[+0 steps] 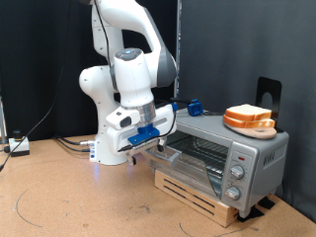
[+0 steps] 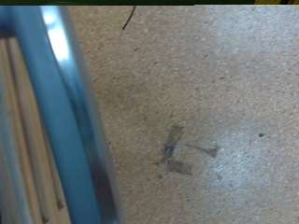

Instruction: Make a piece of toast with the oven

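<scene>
Black curtain backing brown bench [image 1: 59, 197]. Oven [image 1: 222, 156] sitting on wooden pallet [image 1: 197, 195], long axis running 10-to-4 o'clock, door facing 7. Two slices of bread stacked flat on plate [image 1: 237, 124] atop oven. Arm bending down, end effector [image 1: 148, 141] hovering at door's upper edge; aperture cannot tell.

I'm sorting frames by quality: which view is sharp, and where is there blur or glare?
Exterior view: evenly lit and fairly sharp, the oven, the bread on top and the claw readable. Wrist view: soft overall, a blurred blue-grey edge with a bright glare patch, and faint smudges on the tabletop.
</scene>
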